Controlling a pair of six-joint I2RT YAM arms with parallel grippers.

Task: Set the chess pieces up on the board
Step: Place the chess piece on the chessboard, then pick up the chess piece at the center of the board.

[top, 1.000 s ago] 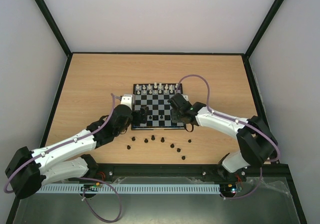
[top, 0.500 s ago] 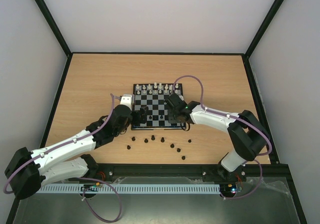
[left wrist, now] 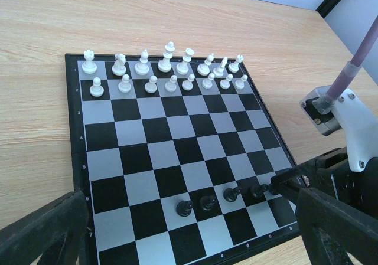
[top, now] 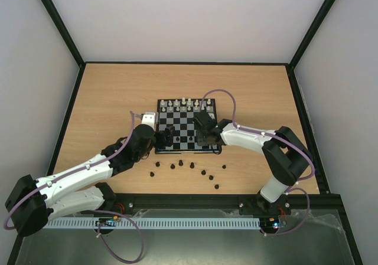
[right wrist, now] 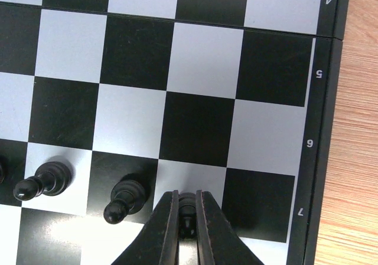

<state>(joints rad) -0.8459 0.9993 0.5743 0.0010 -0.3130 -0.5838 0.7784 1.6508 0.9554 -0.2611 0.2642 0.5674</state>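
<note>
Right wrist view puts the tiny black plastic pawn (right wrist: 187, 213) at a pale square in row seven of the small black-and-grey checked chessboard (right wrist: 323, 129), beside two standing black pawns (right wrist: 121, 199). We'd lower it straight, base flat and centred, before letting go. Our right gripper (right wrist: 186, 201) is pressed together, pinching that pawn. Our left gripper (top: 165, 138) hangs spread wide, holding nothing.

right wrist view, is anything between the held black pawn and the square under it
Nothing visible. The right tool is shut on the pawn over a pale square in row 7 of the board; the nearest other pawn stands one square left in this view, apart from the fingers.
</note>
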